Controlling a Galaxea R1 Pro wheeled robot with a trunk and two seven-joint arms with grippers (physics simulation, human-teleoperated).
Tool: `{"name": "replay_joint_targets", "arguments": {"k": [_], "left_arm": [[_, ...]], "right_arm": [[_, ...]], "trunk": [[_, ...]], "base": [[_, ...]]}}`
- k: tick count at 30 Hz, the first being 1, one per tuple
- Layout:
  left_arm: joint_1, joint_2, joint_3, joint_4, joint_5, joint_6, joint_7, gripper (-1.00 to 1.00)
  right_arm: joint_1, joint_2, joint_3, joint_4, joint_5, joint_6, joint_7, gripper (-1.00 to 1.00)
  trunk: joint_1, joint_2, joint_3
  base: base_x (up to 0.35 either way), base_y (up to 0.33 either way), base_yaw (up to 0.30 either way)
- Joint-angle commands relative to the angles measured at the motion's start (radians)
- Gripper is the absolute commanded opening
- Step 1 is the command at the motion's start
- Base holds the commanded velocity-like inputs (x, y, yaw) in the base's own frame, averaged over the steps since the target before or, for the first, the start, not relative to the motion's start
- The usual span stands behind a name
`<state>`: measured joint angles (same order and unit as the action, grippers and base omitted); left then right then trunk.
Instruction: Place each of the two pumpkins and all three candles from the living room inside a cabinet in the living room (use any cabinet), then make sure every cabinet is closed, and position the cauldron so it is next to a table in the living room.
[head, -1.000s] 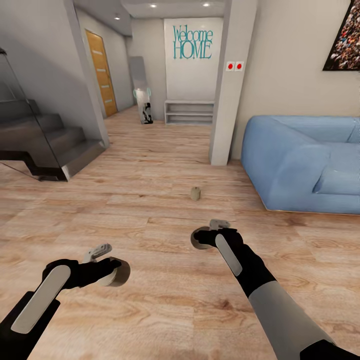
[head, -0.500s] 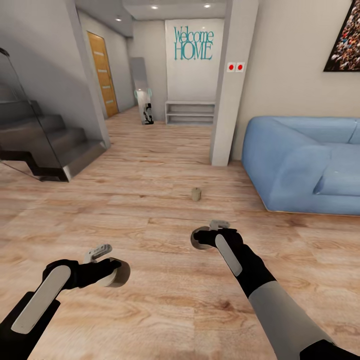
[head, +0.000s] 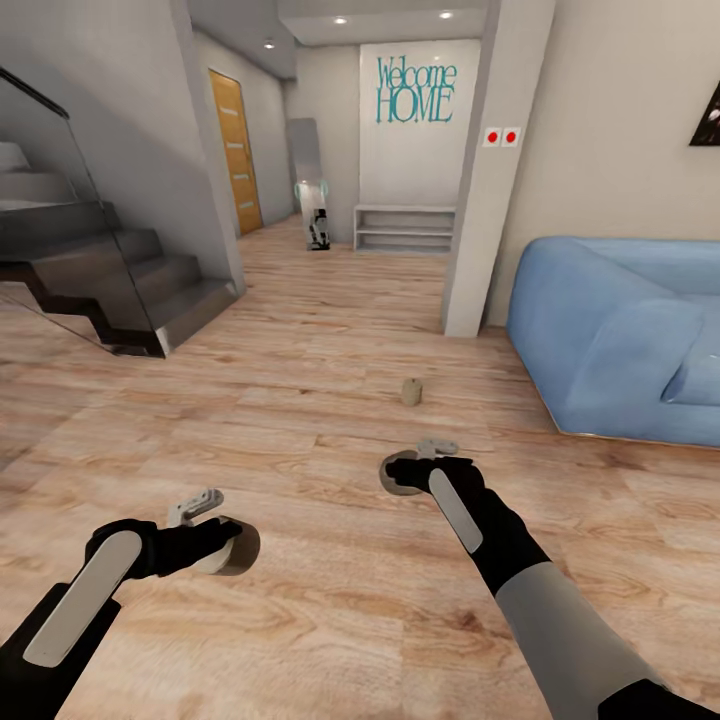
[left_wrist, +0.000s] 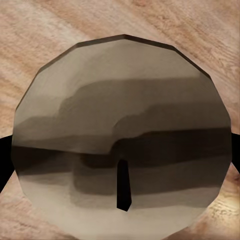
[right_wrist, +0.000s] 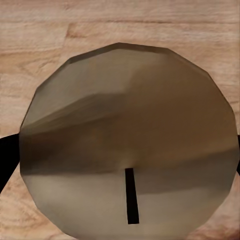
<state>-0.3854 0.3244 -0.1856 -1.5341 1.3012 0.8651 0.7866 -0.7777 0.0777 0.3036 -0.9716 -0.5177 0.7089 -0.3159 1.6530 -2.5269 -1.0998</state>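
Wooden floor (head: 300, 420) runs ahead of you toward a hallway, with stairs (head: 110, 290) at ten o'clock and a blue sofa (head: 620, 340) at two. Your left gripper (head: 215, 530) is clamped on a candle (left_wrist: 120, 135), its round top and wick facing the wrist camera; your right gripper (head: 420, 468) grips a second candle (right_wrist: 127, 135) the same way. Both hands are full. A third candle (head: 411, 392) stands upright on the floor, just past your right gripper at about twelve o'clock and well apart from the left, so the right arm is nearer. You likely need a cabinet first.
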Motion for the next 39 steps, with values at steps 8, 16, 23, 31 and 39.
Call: {"name": "replay_joint_targets", "arguments": {"k": [8, 16, 23, 31, 39], "left_arm": [[-0.001, 0.001, -0.002, 0.000, 0.011, 0.000, 0.010, -1.00], [-0.001, 0.000, -0.005, 0.000, 0.011, 0.000, 0.010, -1.00], [-0.001, -0.001, -0.006, 0.000, 0.011, 0.000, 0.010, -1.00], [-0.001, -0.001, -0.006, 0.000, 0.012, 0.000, 0.010, -1.00], [0.000, -0.001, -0.006, 0.000, 0.012, 0.000, 0.008, -1.00]], "right_arm": [[-0.001, -0.002, 0.002, 0.000, -0.012, -0.015, -0.009, -1.00], [-0.001, -0.002, 0.003, 0.000, -0.011, -0.022, -0.009, -1.00], [0.000, 0.000, 0.005, 0.004, -0.006, -0.026, -0.009, -1.00], [-0.001, 0.002, 0.004, 0.007, -0.009, -0.027, -0.009, -1.00], [-0.001, 0.002, 0.005, 0.007, -0.010, -0.027, -0.009, -1.00]], "trunk": [[0.000, 0.000, 0.001], [0.000, 0.000, 0.007], [0.000, 0.000, 0.007], [0.000, 0.000, 0.007], [0.000, 0.000, 0.007]], "base": [[0.000, 0.000, 0.017], [0.000, 0.000, 0.222], [-0.003, 0.000, 0.287], [-0.136, -0.007, 0.292], [-0.061, -0.016, 0.292]]}}
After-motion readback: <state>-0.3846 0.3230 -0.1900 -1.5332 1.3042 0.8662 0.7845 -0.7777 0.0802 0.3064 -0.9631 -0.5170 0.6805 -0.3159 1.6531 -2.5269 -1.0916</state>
